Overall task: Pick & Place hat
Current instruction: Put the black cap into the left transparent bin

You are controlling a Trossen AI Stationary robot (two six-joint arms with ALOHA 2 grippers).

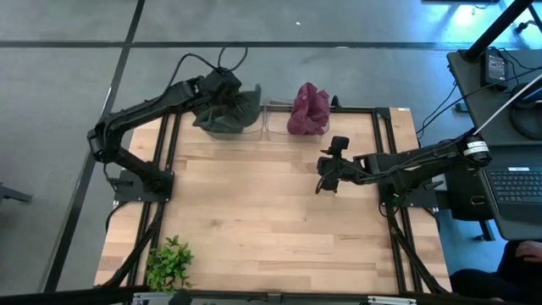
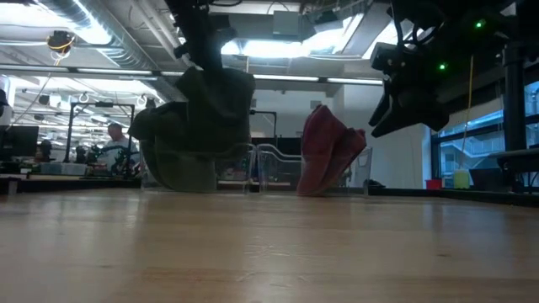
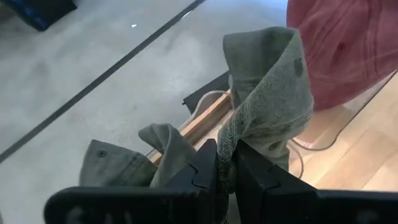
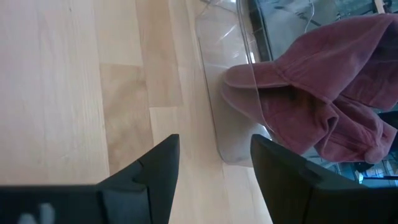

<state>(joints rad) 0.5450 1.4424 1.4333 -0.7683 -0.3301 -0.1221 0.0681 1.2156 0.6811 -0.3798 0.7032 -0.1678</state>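
Note:
An olive-green hat (image 1: 227,114) sits at the table's far edge, bunched under my left gripper (image 1: 222,91), which is shut on it. In the low view the green hat (image 2: 198,126) hangs below that gripper, its lower edge down near the tabletop. A maroon hat (image 1: 309,110) sits in a clear open bin to the right of the green one. My right gripper (image 1: 330,174) hovers open above the table, nearer than the maroon hat (image 4: 317,106) and touching nothing. My left gripper pinches a bunched fold of the green hat's cloth (image 3: 229,146) between its two fingers (image 3: 199,171), coming from above and pointing down at a slant. The hat hangs crumpled below and around the fingers. Whether its lower edge (image 2: 181,185) rests on the table I cannot tell.
A second clear bin (image 2: 244,164) stands under the green hat at the far edge. A small green plant (image 1: 169,263) sits at the near left corner. Bare wood (image 1: 271,220) fills the table's middle. A laptop (image 1: 517,191) and cables lie off the right side.

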